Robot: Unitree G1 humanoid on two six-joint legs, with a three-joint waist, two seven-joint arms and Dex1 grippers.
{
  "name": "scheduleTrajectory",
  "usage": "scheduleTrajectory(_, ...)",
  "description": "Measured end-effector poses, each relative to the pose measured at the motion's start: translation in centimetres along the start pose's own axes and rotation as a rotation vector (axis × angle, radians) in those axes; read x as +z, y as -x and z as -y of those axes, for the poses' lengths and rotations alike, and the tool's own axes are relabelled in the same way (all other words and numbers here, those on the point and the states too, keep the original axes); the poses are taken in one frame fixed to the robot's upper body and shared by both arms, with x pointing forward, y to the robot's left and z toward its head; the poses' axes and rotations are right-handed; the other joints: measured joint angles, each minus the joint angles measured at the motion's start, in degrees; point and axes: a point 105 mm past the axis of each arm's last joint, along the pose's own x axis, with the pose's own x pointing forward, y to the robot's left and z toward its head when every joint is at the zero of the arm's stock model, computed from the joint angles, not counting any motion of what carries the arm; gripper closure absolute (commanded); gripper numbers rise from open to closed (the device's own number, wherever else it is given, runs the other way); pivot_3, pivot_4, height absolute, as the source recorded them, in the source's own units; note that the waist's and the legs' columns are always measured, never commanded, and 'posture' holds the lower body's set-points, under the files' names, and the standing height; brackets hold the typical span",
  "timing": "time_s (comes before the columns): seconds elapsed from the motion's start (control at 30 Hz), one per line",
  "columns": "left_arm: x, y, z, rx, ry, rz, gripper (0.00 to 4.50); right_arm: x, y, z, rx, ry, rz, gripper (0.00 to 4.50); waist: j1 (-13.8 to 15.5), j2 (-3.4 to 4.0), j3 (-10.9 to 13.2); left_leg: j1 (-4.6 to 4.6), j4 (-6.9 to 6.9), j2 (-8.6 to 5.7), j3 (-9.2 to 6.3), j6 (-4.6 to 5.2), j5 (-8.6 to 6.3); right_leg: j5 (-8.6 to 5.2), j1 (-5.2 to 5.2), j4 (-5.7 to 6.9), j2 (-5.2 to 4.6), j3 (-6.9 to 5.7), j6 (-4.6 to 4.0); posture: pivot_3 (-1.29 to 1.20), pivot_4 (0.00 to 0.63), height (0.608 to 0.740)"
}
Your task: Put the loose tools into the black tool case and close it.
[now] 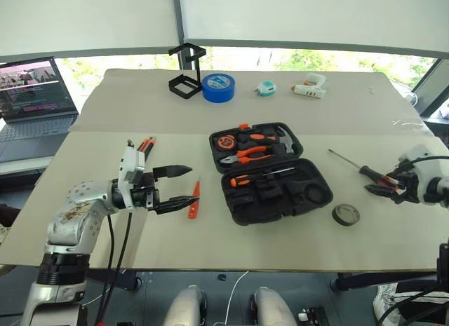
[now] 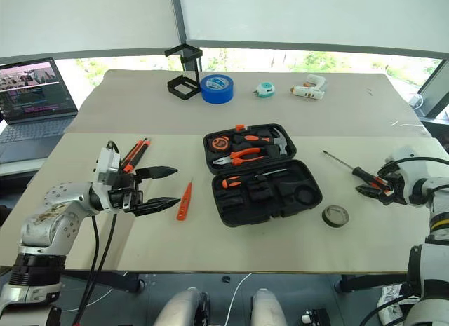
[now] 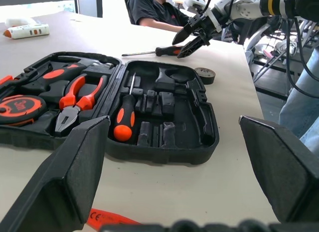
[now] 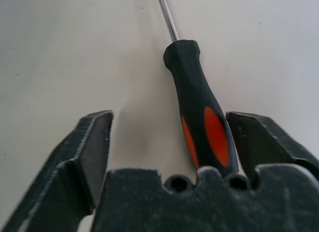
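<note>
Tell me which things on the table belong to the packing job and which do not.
Belong: black tool case, screwdriver, tester pen, grey tape roll, orange-and-black tool.
Do not: blue tape roll, glue gun, wire stand, laptop.

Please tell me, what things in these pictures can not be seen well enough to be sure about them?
- Right claw and screwdriver: the right wrist view does not settle whether a finger touches the handle; the claw's own body hides the handle's end.
- Orange tester pen: the left claw and the left wrist view's edge cut it off.
- Small teal thing near the glue gun: too small to name in the head views.
</note>
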Motion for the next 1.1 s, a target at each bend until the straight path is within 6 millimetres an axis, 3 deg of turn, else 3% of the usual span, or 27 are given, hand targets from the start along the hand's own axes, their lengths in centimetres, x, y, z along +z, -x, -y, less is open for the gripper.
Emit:
scheduleTrajectory(0.07,0.3,-0.1,-0.1,-0.003,-0.011,0.003,0.00,0.1,0.0,0.1,-0.006,0.003,-0.010,2.15,-0.05,-0.01,0.00,0.01,0.00,0.03,-0.01,0.00,0.00,0.00,0.00,0.00,0.03,0.00,0.00,0.00,0.150,0.740)
scheduleTrajectory(0.63,0.7,-0.8,0.2,-0.059,-0.009,-0.007,0.00,-1.0,-0.7,0.2,-0.046,0.026,-0.139,2.15,-0.11,-0.03,0.02,0.02,-0.01,0.02,0.00,-0.01,0.00,0.00,0.02,0.01,0.02,0.00,0.00,0.00,0.150,0.740)
scheduleTrajectory(0.67,0.8,-0.8,0.2,-0.064,-0.012,-0.006,0.00,-1.0,-0.7,0.0,-0.025,0.013,-0.143,2.65,-0.10,-0.03,0.02,0.05,-0.01,0.02,-0.01,-0.01,0.00,0.00,0.05,0.00,0.03,0.00,0.00,0.00,0.150,0.740)
scheduleTrajectory(0.77,0.8,-1.0,0.2,-0.070,-0.010,-0.007,0.00,-0.7,-1.0,-0.4,0.001,-0.005,-0.115,3.46,-0.13,-0.05,0.03,0.05,-0.01,0.03,-0.02,-0.01,0.00,0.00,0.06,0.00,0.04,-0.01,0.00,0.00,0.150,0.740)
scheduleTrajectory(0.93,0.8,-1.0,0.1,-0.057,0.003,-0.007,0.00,-0.4,-1.0,-0.4,-0.013,0.025,-0.067,3.48,-0.55,-0.03,0.06,0.04,-0.01,0.02,-0.01,-0.01,0.00,0.00,0.02,0.03,0.03,0.01,0.00,0.00,0.150,0.740)
scheduleTrajectory(1.1,-0.1,-0.4,0.8,-0.045,0.015,-0.010,0.00,4.3,2.9,-0.6,0.137,0.259,0.210,3.48,-0.58,0.48,0.45,0.01,-0.03,0.02,0.09,0.00,-0.01,0.02,-0.03,0.01,0.04,0.10,0.07,0.00,0.150,0.740)
